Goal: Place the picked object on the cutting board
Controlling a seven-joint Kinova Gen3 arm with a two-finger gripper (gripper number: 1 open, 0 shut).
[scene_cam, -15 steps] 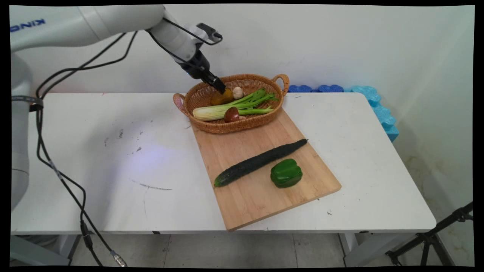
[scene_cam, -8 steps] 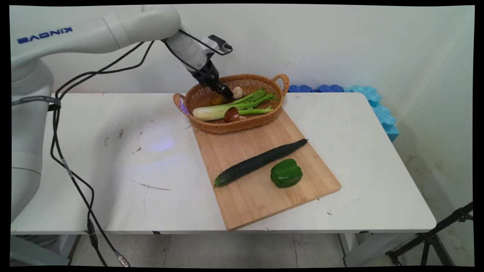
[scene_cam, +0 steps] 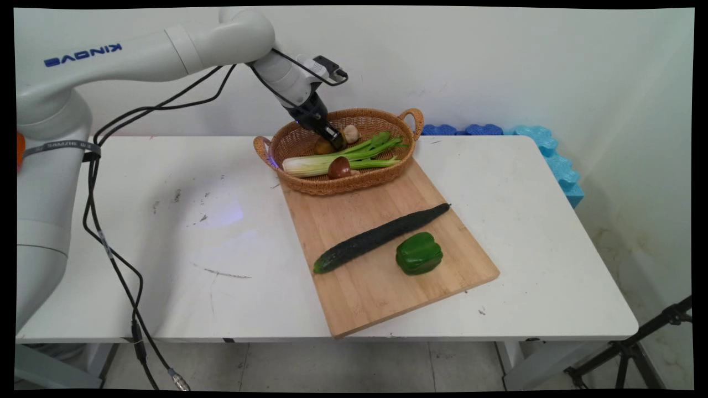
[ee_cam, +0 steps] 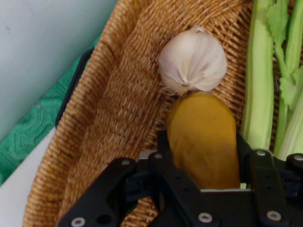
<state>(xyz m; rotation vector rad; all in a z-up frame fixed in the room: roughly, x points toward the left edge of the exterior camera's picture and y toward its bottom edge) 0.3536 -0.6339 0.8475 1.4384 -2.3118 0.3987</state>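
The gripper [scene_cam: 333, 139] has been lowered deeper into the wicker basket [scene_cam: 354, 182], toward the garlic bulb [scene_cam: 350, 133]. The yellow-brown potato [scene_cam: 322, 146] between its fingers lies on the basket floor, now touching the garlic bulb.

celery [scene_cam: 343, 157] in basket [scene_cam: 354, 185], cucumber [scene_cam: 381, 236] on board [scene_cam: 381, 293]

A wicker basket [scene_cam: 310, 185] sits at the far end of a wooden cutting board [scene_cam: 354, 298] on the white counter [scene_cam: 166, 265]. It holds celery [scene_cam: 310, 165], a garlic bulb [scene_cam: 349, 133] and a brown mushroom [scene_cam: 338, 167]. A cucumber [scene_cam: 376, 239] and a green pepper [scene_cam: 418, 253] lie on the board. Blue foam [scene_cam: 553, 157] lines the counter's far right edge.
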